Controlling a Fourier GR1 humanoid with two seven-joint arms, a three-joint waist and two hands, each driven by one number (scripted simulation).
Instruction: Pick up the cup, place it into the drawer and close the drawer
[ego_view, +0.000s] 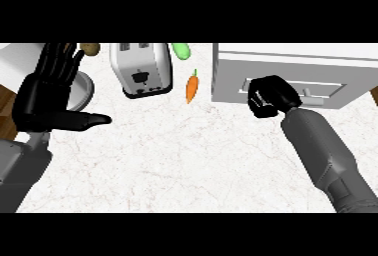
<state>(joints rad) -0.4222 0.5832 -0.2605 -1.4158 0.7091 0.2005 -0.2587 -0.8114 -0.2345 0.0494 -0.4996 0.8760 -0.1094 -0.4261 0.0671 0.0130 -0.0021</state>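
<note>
The right hand (272, 95) is closed, with fingers curled, against the front of the drawer (328, 92); nothing can be seen within the curl. The cup cannot be made out, and the drawer interior is hidden. The left hand (44, 97) is held open, fingers up. A round grey object (83, 92) is partly hidden behind it. To its right, a toaster (140, 67) and a carrot (191, 87) are set on the bench (170, 160).
</note>
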